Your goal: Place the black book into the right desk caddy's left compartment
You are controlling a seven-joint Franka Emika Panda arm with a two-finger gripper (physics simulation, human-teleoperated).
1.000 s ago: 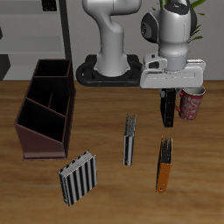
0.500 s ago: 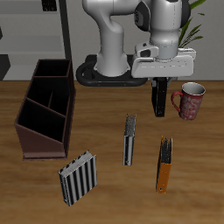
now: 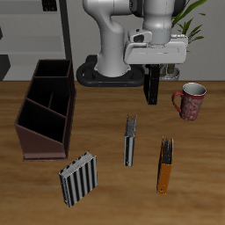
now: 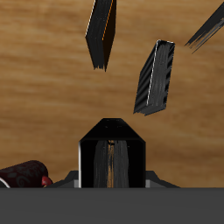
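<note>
With the thin plain black book (image 3: 154, 86) hanging upright from it, the two-finger gripper (image 3: 155, 67) is clamped on the book's upper end, well above the wooden table (image 3: 97, 189). The wrist view confirms the hold: the book's end (image 4: 108, 156) sits squarely between the jaws.

The dark reddish-brown wooden desk caddy (image 3: 44, 110) stands well apart from the book, across the table, with its dividers and open top visible. Its left compartment cannot be identified with certainty from these views.

On the table between lie a narrow black-and-white striped book (image 3: 131, 141), a broader striped book (image 3: 78, 179) nearer the front edge, and an orange-spined book (image 3: 165, 165). A pink patterned mug (image 3: 190, 99) stands just beside the carried book.

Judgement: the step in hand is the carry toward the caddy. It should be done at present height, so the book's lower end clears the striped books and the caddy's slanted walls. The book should stay vertical, be aligned parallel to the dividers above the target slot, then lowered straight. Releasing early risks the book tipping into a neighbouring compartment.
</note>
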